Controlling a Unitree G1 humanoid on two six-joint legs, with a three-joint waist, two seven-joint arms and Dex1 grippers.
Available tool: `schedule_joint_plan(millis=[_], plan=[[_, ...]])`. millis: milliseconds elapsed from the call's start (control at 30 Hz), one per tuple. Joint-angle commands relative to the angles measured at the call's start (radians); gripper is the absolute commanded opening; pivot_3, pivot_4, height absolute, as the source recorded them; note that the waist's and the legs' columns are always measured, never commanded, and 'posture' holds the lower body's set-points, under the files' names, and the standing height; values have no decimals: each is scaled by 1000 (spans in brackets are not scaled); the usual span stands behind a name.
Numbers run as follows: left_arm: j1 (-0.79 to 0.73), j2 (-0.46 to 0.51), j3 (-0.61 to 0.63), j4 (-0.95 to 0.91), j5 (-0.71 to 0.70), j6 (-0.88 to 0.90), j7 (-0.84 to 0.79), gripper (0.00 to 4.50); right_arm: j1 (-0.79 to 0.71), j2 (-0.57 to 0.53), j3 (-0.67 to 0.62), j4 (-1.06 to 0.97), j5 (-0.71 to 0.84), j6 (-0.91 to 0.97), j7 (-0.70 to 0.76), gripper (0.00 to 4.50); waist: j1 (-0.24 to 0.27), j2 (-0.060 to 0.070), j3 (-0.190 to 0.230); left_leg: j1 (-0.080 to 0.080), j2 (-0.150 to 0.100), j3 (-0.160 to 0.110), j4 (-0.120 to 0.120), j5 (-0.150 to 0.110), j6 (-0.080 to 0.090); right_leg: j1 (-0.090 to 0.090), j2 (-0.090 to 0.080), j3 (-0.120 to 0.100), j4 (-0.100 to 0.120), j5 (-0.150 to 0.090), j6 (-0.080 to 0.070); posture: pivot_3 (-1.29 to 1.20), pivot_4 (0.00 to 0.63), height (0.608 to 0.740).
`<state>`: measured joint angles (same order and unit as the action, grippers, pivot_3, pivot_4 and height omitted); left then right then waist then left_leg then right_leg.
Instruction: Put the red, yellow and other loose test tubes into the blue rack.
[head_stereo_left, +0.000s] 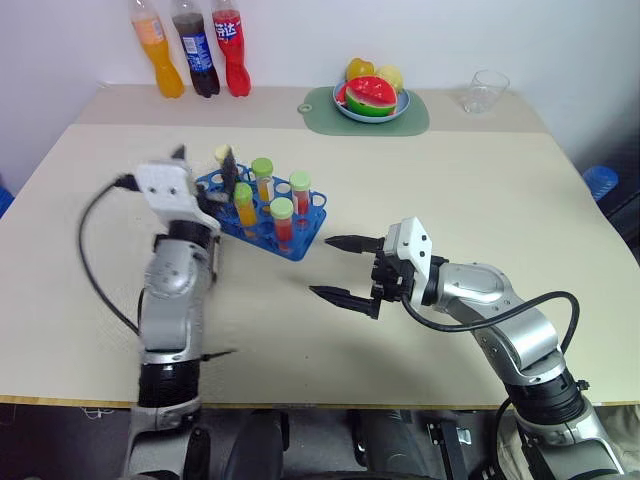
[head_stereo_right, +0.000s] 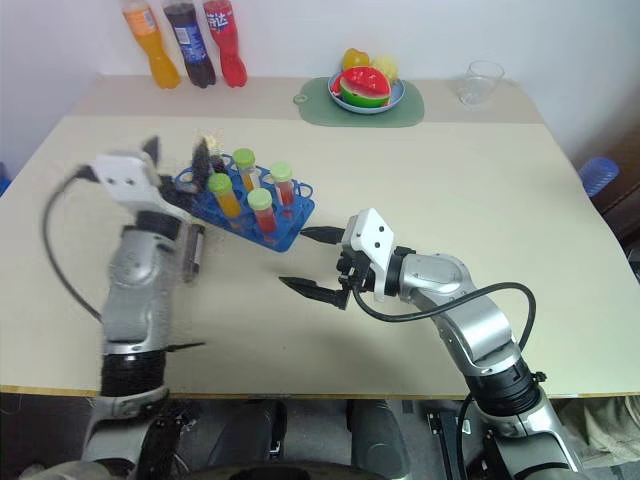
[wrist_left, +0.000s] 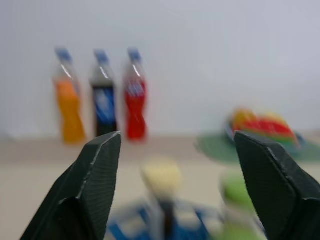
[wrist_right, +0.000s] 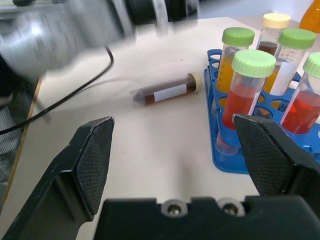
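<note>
Left eye view: beige table (head_stereo_left: 450, 200); white wall (head_stereo_left: 420, 40); soda bottles (head_stereo_left: 195, 55) behind.

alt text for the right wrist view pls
A dark brown test tube with a cream cap lies loose on the table beside the blue rack, which holds upright capped tubes. The open right gripper frames the scene.

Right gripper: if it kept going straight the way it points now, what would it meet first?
Probably the left arm beside the blue rack; the open right gripper points that way, though depth is uncertain.
</note>
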<state>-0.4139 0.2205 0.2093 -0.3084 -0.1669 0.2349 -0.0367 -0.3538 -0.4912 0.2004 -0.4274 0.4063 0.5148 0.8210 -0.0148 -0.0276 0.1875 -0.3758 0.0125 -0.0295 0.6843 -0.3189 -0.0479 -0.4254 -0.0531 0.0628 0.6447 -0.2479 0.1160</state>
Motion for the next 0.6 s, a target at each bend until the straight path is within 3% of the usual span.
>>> schedule_joint_plan(millis=[33,100,200,233,367,500,600], plan=[[-51,118,84,-166,19,408,69,4052,-2,-5,-17,-24,13,-18,9,4222,-2,0,0,0,0,0,0,0,0,0,0,0,0,0,0,0,150,734],[-93,184,123,-220,7,755,88,4441,-4,-7,-15,-17,17,-18,20,4222,-5,0,0,0,0,-1,0,0,0,0,1,0,0,0,0,0,150,734],[-199,188,168,-253,-7,1240,93,4441,-12,-3,-5,-4,20,-19,39,4222,-5,0,0,1,1,-1,0,0,0,0,2,0,0,0,0,0,150,734],[-224,178,177,-252,1,1325,99,4441,-15,-2,-3,0,20,-20,44,4222,-2,-1,0,0,1,-2,0,0,0,0,3,0,0,0,0,0,150,734],[-220,165,156,-229,-39,1380,115,4441,-31,6,6,17,15,-28,62,4222,-3,-1,1,0,1,-2,0,0,0,0,2,0,0,0,0,0,150,734],[-238,170,34,-83,-169,1380,169,4441,-46,13,17,28,12,-32,78,4222,-2,-1,1,0,2,-2,-1,1,-2,-1,2,0,1,0,-1,0,150,734],[-259,168,10,8,-252,1380,251,4441,-44,17,18,22,10,-29,71,4222,-2,-1,1,0,2,-2,-1,1,-3,-1,2,0,1,0,-1,0,150,734]])
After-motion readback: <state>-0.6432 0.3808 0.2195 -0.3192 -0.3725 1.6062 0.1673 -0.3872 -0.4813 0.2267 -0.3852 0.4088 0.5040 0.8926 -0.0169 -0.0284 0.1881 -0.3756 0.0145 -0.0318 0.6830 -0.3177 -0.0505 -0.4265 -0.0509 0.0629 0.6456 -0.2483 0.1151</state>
